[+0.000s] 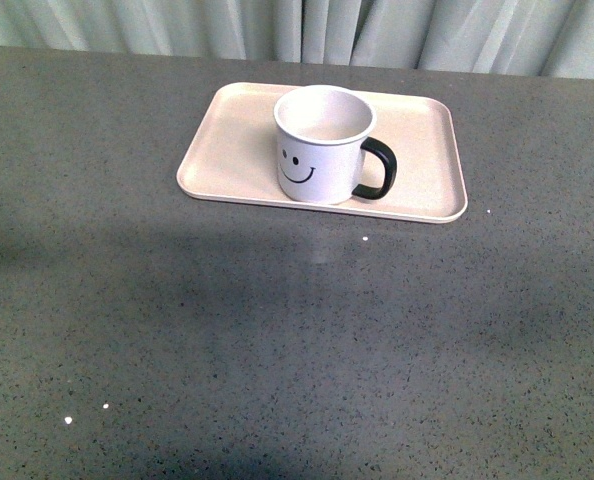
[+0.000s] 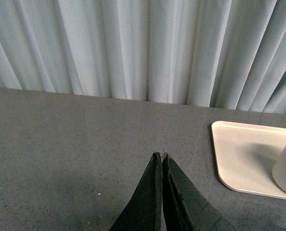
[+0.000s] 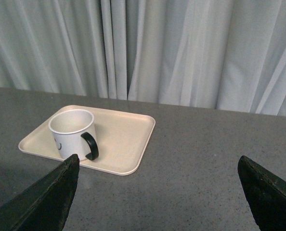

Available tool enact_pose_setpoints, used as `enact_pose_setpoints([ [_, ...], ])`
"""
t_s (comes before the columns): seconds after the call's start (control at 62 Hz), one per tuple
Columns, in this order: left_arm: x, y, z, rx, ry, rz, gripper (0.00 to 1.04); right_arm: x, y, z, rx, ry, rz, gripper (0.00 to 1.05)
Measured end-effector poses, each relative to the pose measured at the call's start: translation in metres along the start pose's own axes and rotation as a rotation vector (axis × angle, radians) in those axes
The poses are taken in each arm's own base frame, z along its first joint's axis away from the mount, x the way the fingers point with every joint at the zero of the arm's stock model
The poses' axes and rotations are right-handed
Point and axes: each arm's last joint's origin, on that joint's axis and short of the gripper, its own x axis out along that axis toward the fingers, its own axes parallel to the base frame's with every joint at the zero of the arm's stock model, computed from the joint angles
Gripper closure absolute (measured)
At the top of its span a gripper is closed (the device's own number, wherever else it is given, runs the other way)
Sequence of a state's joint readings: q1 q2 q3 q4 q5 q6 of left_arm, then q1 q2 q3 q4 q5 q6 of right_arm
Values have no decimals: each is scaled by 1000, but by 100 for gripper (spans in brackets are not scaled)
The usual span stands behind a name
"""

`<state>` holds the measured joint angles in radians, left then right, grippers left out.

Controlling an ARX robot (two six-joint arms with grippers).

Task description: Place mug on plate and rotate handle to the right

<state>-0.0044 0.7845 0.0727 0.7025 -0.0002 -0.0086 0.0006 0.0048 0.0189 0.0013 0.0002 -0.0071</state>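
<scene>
Staged lab: grey tabletop [image 1: 277, 350], curtain [image 1: 277, 25] backdrop

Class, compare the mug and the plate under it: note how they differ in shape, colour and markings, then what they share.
The mug is a tall upright cylinder; the plate is flat, rectangular and low-rimmed. The mug is white; the plate is pinkish-beige. The mug bears a black smiley face and a black handle pointing right; the plate is plain. Both are pale.

Soft, diffuse light is filling every view.
Broad dim shadows are darkening the near table [image 1: 277, 340]; the mug [image 1: 317, 165] is casting only a faint one.
</scene>
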Motion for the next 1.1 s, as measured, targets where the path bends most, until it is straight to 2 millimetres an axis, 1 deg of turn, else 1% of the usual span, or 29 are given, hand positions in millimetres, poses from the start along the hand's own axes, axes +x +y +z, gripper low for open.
enact_pose_setpoints([
  [0.065, -4, 0, -5, 0, -19, -1, 103, 0, 0, 0, 0, 0, 0, 9],
  [0.177, -11, 0, -12, 0, 6, 0, 103, 0, 0, 0, 0, 0, 0, 9],
  [0.339, -20, 0, -7, 1, -11, 0, 103, 0, 0, 0, 0, 0, 0, 9],
  [0.694, -34, 0, -4, 1, -23, 0, 103, 0, 0, 0, 0, 0, 0, 9],
  [1.097, -44, 0, -4, 1, -24, 0, 103, 0, 0, 0, 0, 0, 0, 9],
])
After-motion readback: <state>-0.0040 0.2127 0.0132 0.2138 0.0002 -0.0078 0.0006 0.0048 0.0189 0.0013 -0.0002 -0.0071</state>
